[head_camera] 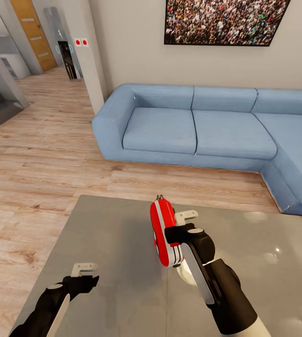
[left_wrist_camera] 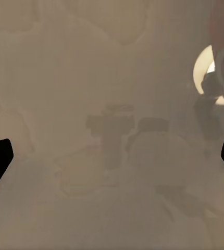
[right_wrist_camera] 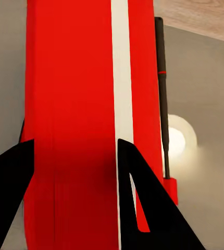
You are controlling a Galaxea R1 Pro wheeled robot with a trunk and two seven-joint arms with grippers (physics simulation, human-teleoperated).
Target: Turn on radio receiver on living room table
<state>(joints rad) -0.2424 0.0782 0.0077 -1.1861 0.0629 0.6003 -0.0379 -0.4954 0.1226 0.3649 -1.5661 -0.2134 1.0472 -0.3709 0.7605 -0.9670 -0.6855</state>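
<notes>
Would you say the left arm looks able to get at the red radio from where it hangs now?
Probably yes: the left gripper hovers open over bare table, nothing between it and the radio, whose far side the right gripper already occupies.

The red radio (right_wrist_camera: 75, 104) with a white stripe sits between the two black fingers (right_wrist_camera: 8, 182) of the right tool (right_wrist_camera: 73, 172), above the grey worktop (right_wrist_camera: 206, 94)

A: Radio receiver (head_camera: 163, 232)?
B: Red, rounded corners, white trim stripes, thin dark rod along one edge. Held above the table in the right gripper.
A: Table (head_camera: 109, 243)?
B: Glossy grey top, reflective, on light plank floor before blue sofa.
</notes>
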